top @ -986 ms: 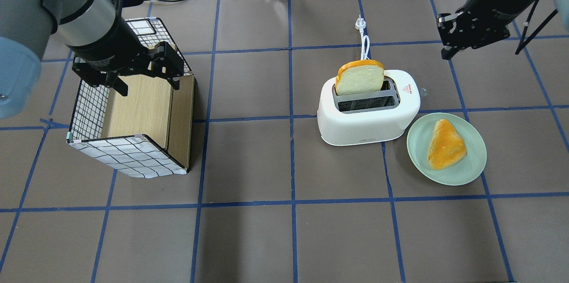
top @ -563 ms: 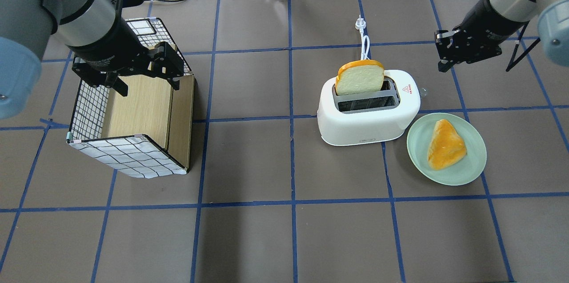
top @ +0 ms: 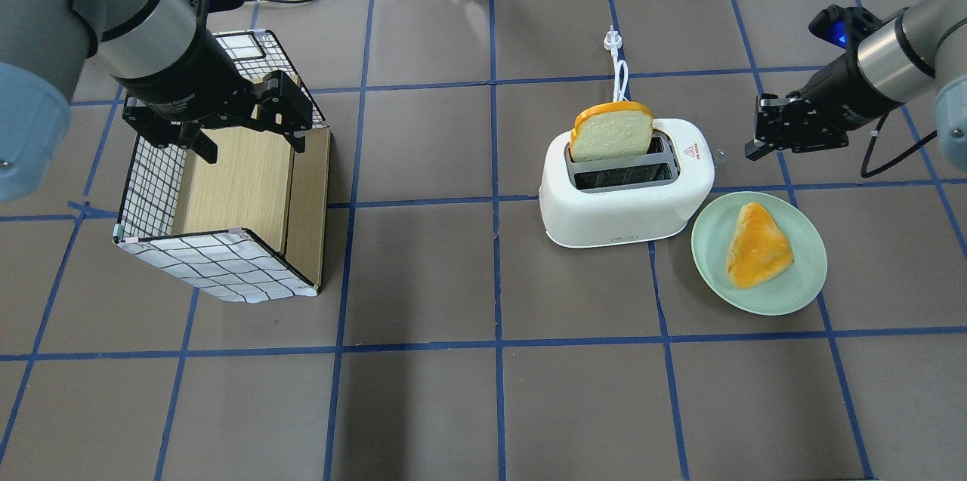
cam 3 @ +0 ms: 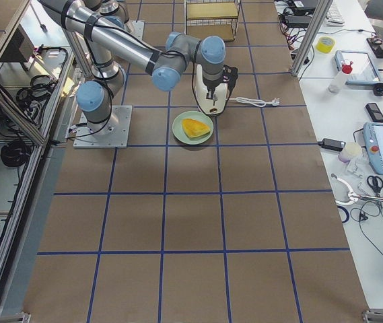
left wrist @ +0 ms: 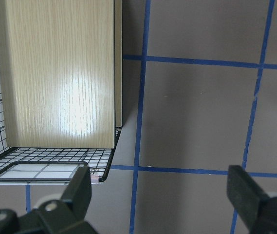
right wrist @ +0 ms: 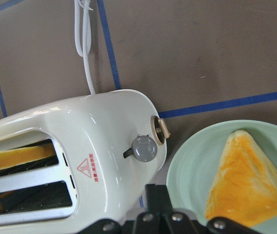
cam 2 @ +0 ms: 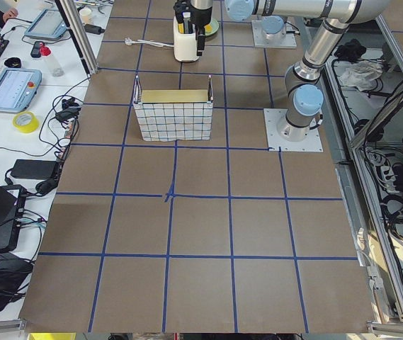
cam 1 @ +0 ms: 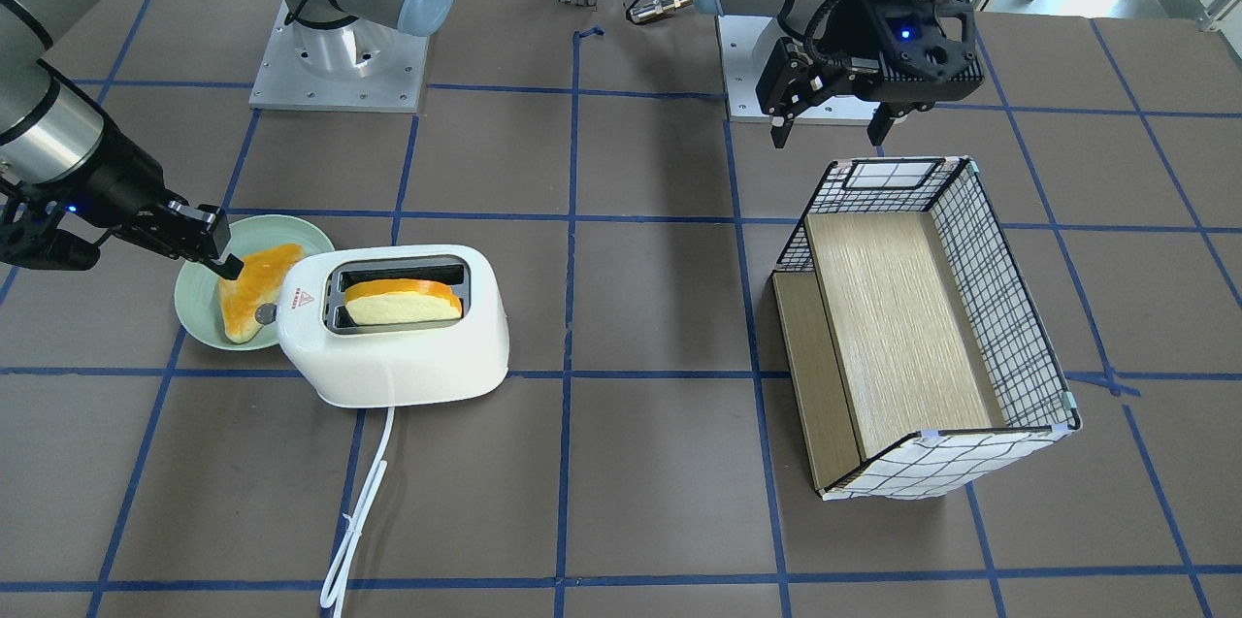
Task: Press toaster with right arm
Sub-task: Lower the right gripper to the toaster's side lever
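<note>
The white toaster (top: 627, 190) stands mid-table with a bread slice (top: 612, 132) upright in its far slot. Its end with the grey knob (right wrist: 144, 147) and the lever (right wrist: 160, 129) faces my right gripper (top: 758, 147). That gripper is shut and empty. It hovers tilted just right of that end, apart from it, and over the plate's edge in the front view (cam 1: 229, 263). My left gripper (top: 242, 140) is open and empty above the basket (top: 219, 266). The toaster also shows in the front view (cam 1: 388, 356).
A green plate (top: 789, 292) with an orange pastry (top: 755, 245) sits right beside the toaster's front right corner. The toaster's white cord (top: 619, 73) runs toward the far edge. The wire basket with wooden shelves lies at the left.
My right gripper has moved down and nearer, from the far right corner to beside the toaster's knob end. The left arm, toaster and plate have not moved.
</note>
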Motion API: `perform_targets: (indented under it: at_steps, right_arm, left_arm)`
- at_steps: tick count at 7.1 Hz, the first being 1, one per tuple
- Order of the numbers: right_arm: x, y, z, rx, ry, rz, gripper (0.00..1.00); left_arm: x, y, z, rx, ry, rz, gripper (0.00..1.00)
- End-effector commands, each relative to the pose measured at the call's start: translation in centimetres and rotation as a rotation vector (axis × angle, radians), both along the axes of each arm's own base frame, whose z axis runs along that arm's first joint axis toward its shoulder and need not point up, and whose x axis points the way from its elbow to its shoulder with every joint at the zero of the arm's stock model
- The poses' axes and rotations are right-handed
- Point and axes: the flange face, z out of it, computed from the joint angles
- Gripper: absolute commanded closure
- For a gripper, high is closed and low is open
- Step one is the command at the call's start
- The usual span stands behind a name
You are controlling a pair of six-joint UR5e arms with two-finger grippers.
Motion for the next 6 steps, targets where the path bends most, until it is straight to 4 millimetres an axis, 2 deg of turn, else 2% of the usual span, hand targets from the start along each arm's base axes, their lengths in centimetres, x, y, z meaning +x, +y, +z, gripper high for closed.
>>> perform_targets:
  at_steps: [1, 2, 6]
  right_arm:
    - [0.1, 0.5, -1.3, -0.008, -0.068, 0.010, 1.00]
    - [0.4, 0.9, -2.4, -0.018, -0.108, 0.024, 1.00]
    - [-0.2, -0.2, -4.4, -0.045, -0.102, 0.036, 1.00]
  left_arm:
    - [0.0, 0.0, 0.0, -0.001, 0.001, 0.000, 0.00]
    - [0.0, 0.0, 0.0, -0.001, 0.000, 0.000, 0.00]
    - [0.0, 0.0, 0.0, 0.001, 0.000, 0.000, 0.00]
